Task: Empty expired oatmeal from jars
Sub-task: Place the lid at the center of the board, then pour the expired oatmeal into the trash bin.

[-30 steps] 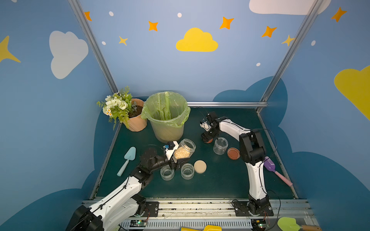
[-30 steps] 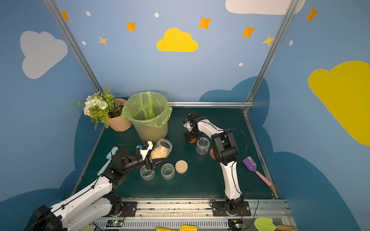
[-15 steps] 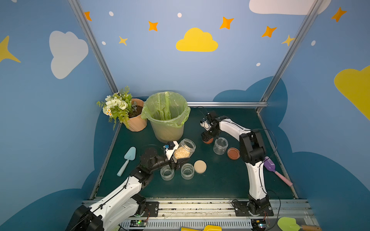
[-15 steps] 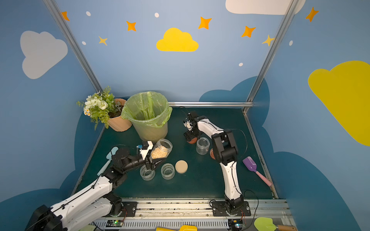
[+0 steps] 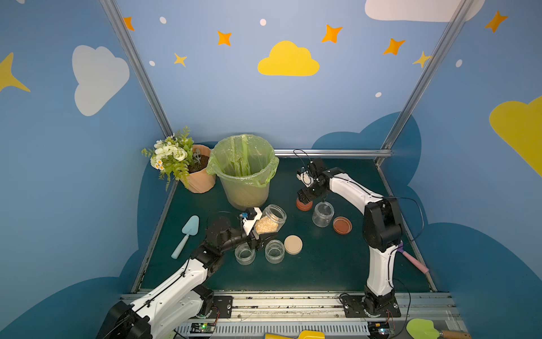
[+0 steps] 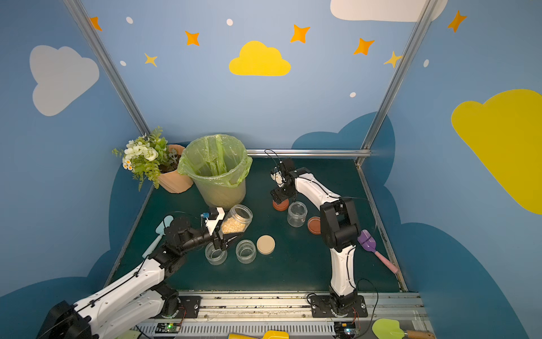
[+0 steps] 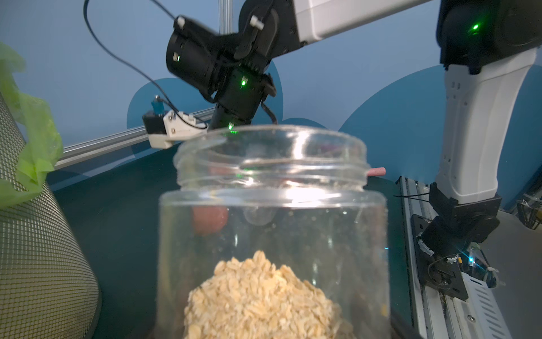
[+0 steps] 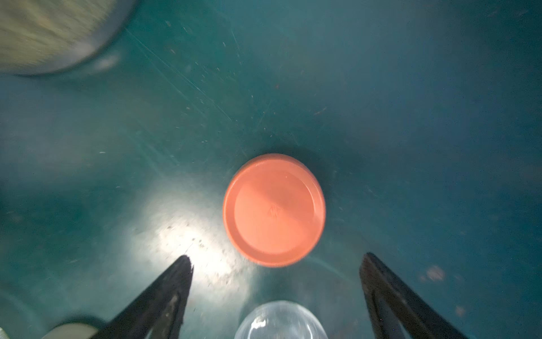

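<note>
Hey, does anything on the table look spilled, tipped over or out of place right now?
No clear spill. The one jar with oatmeal is tilted and lidless, but the left gripper holds it. One orange lid seems to lie hollow side up; a few specks dot the mat.

I see one open jar (image 5: 271,218) tilted, oatmeal (image 5: 265,226) pooled low inside, with three empty jars (image 5: 274,251) upright nearby.
</note>
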Robot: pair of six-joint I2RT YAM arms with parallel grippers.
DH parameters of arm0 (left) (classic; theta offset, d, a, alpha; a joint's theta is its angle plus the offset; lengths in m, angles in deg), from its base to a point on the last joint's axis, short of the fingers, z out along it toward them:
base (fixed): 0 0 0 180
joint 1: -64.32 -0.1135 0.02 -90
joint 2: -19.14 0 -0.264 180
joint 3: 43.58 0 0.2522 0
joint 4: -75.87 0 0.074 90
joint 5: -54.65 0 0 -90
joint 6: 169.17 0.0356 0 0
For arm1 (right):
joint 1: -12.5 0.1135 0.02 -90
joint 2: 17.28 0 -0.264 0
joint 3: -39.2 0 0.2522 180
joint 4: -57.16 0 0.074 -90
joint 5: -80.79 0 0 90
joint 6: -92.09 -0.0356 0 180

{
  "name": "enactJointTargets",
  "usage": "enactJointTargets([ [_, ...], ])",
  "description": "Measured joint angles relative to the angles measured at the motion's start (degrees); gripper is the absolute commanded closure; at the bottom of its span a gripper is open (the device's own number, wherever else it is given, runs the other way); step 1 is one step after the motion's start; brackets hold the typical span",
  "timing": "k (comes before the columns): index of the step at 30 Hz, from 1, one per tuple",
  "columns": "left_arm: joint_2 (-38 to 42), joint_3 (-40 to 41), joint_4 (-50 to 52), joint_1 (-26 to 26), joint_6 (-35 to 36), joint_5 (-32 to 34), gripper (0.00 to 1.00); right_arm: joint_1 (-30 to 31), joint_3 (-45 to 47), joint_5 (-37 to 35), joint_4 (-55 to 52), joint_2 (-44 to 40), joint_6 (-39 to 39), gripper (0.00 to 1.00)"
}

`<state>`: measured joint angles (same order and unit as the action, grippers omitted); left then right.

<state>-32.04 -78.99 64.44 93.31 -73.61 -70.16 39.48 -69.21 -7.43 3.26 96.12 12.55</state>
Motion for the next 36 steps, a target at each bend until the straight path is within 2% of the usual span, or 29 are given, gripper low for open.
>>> enactJointTargets([
  [5,2.01,-3.13,4.70,0.00,0.22,0.92,0.97,0.00,2.45,2.43,1.70,-9.20,-1.62,0.10],
  [10,3.26,-9.68,9.49,0.00,1.53,2.43,0.97,0.13,4.39,9.05,4.50,-16.76,-5.57,0.10],
  [16,0.57,-18.25,13.90,-0.50,4.02,4.09,0.97,0.28,15.72,21.77,16.09,-28.28,-16.72,0.10],
  [20,-2.67,-22.67,15.93,-2.47,5.33,4.22,0.97,-0.02,19.15,27.50,22.01,-33.99,-25.79,0.10],
  [28,-9.90,-31.30,17.29,-9.29,5.77,1.01,0.97,-0.02,21.42,38.05,38.56,-38.99,-43.32,0.10],
  [31,-12.02,-34.16,17.27,-11.19,5.27,-0.90,0.97,1.40,22.80,38.99,43.58,-39.08,-47.76,0.10],
  [36,-15.30,-37.94,16.48,-13.29,3.91,-4.07,0.97,5.57,21.79,38.34,47.67,-36.63,-50.64,0.10],
])
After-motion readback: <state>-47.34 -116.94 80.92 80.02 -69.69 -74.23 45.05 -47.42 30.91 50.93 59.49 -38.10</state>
